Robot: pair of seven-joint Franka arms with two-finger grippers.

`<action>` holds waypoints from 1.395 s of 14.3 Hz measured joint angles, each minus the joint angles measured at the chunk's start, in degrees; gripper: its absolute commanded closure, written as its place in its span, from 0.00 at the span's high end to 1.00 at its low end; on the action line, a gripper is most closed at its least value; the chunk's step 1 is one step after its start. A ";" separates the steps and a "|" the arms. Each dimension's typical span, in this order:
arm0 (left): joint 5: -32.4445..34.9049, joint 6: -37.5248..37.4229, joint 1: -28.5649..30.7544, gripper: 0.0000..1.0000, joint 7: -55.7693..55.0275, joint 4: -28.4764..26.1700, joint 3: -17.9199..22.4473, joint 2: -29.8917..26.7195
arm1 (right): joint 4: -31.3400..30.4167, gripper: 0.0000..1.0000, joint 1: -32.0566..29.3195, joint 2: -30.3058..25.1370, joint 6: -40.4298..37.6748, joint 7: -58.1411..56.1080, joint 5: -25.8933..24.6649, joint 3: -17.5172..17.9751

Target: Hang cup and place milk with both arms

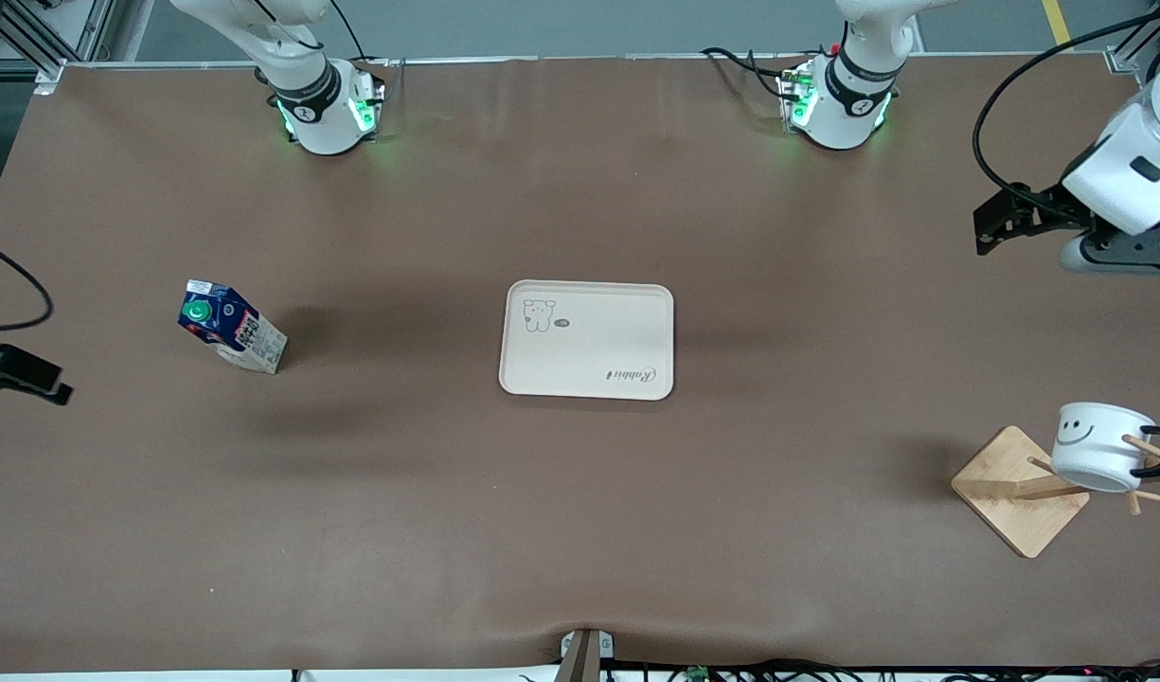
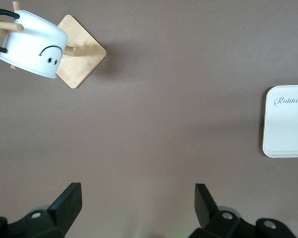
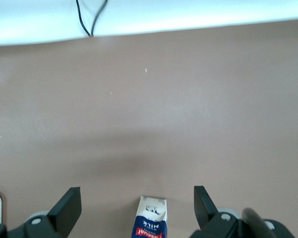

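Cream rectangular tray (image 1: 587, 339) with a small bear drawing and "Rabbit" lettering, at the middle of the brown table (image 1: 580, 530), wooden peg rack (image 1: 1021, 490) on a square base near the table's left-arm end

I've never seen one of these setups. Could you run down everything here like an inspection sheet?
Surface: brown table, bare cover.
Cup: hangs on a peg of the wooden rack, at the left arm's end.
Milk: stands on the table at the right arm's end, not on the tray.
Clutter: nothing seen.
Left hand: open, empty, above bare table.
Right hand: open, empty, above the table by the milk.
Cables: black leads run along both arms.
Surroundings: metal framing at the table corners.
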 measured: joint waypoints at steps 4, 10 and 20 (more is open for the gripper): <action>-0.40 2.50 -7.59 1.00 -0.01 -5.42 7.91 -3.69 | 2.10 1.00 2.50 -2.19 -8.72 0.73 -0.09 0.42; -3.76 3.96 -11.52 1.00 -0.01 -10.15 14.46 -7.49 | -13.23 1.00 3.52 -18.44 -17.08 1.87 -0.47 -0.03; -3.82 4.91 -15.93 1.00 -0.18 -11.67 17.35 -9.29 | -15.32 1.00 5.03 -21.16 -19.02 1.84 -2.30 0.18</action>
